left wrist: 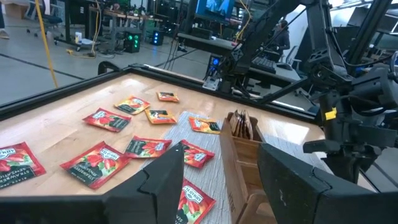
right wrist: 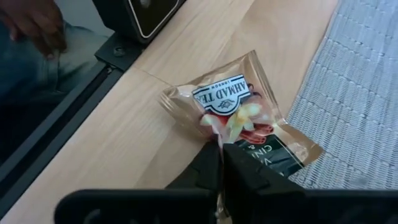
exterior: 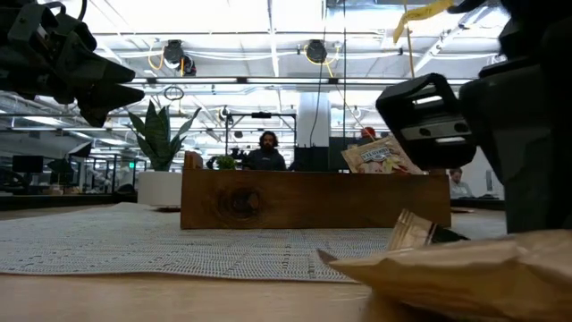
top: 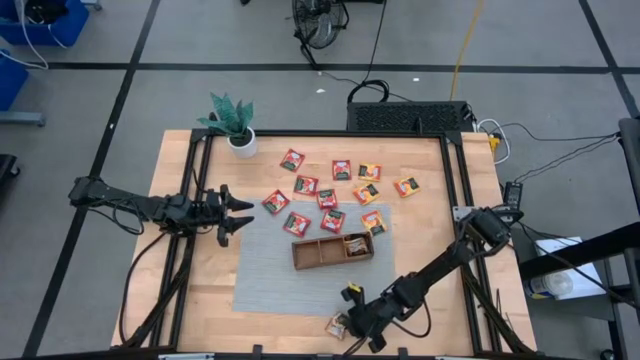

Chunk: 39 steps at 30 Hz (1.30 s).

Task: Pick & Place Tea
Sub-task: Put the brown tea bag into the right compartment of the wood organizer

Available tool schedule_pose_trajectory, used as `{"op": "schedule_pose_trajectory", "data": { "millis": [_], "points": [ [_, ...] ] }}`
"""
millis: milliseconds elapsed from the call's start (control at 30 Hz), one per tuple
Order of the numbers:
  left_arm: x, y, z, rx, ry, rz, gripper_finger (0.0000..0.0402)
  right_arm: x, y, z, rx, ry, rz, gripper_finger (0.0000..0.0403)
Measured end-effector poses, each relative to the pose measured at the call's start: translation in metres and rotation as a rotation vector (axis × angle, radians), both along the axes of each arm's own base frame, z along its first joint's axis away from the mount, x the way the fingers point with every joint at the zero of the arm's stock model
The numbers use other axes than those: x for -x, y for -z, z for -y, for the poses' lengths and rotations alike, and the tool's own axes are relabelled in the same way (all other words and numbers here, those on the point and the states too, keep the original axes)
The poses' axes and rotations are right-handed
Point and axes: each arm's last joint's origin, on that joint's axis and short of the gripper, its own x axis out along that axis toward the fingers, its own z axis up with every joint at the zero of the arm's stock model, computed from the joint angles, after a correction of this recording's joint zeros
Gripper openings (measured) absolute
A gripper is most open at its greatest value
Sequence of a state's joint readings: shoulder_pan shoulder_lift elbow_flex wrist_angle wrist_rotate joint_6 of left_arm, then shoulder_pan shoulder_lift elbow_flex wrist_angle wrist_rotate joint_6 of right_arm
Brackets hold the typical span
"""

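Note:
Several red and orange tea sachets [top: 328,198] lie flat on the far part of the grey mat and the wood behind it; they also show in the left wrist view [left wrist: 102,163]. A few sachets [top: 356,243] stand in the wooden tray's [top: 315,252] right compartment. One tan sachet [top: 338,325] lies near the table's near edge, off the mat. My right gripper [top: 356,318] is shut at it. My left gripper [top: 238,214] hovers open over the mat's left edge, touching nothing. My right gripper [right wrist: 220,155] pinches the tan sachet [right wrist: 239,102] between its two fingers at the middle of one sealed edge [right wrist: 217,138]. The fingers come slanting down from the table's right. The rest of the sachet rests on the wood, crumpled near the fingers.
A potted plant [top: 232,125] stands at the table's far left corner. The grey mat [top: 270,285] covers the middle, with the tray on it. Black frame rails [top: 455,180] run along the table's sides. People sit in the room beyond [exterior: 266,152].

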State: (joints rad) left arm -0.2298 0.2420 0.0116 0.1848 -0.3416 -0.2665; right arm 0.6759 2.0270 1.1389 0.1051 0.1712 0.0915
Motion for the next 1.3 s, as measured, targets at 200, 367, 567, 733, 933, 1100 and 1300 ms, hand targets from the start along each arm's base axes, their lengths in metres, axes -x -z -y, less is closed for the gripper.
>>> {"op": "schedule_pose_trajectory", "data": {
  "millis": [200, 367, 567, 733, 933, 1100, 1300],
  "points": [
    [0.000, 0.000, 0.000, 0.000, 0.000, 0.000, 0.0205, 0.014, -0.021, -0.008, 0.068, -0.041, 0.058, 0.0001],
    [0.000, 0.000, 0.000, 0.000, 0.000, 0.000, 0.0205, 0.036, -0.065, -0.002, 0.262, 0.001, 0.150, 0.0000],
    [0.000, 0.000, 0.000, 0.000, 0.000, 0.000, 0.0205, 0.055, -0.104, 0.028, 0.668, 0.115, 0.247, 0.0000],
    [0.000, 0.000, 0.000, 0.000, 0.000, 0.000, 0.0205, 0.052, -0.112, 0.041, 1.004, 0.058, 0.277, 0.0000],
    [0.000, 0.000, 0.000, 0.000, 0.000, 0.000, 0.0205, 0.049, -0.085, 0.051, 1.408, -0.103, 0.172, 0.0000],
    [0.000, 0.000, 0.000, 0.000, 0.000, -0.001, 0.0205, 0.059, -0.052, 0.070, 1.658, -0.197, 0.056, 0.0000],
    [0.000, 0.000, 0.000, 0.000, 0.000, -0.001, 0.0205, 0.067, -0.033, 0.079, 1.730, -0.242, 0.041, 0.0000]
  ]
}}
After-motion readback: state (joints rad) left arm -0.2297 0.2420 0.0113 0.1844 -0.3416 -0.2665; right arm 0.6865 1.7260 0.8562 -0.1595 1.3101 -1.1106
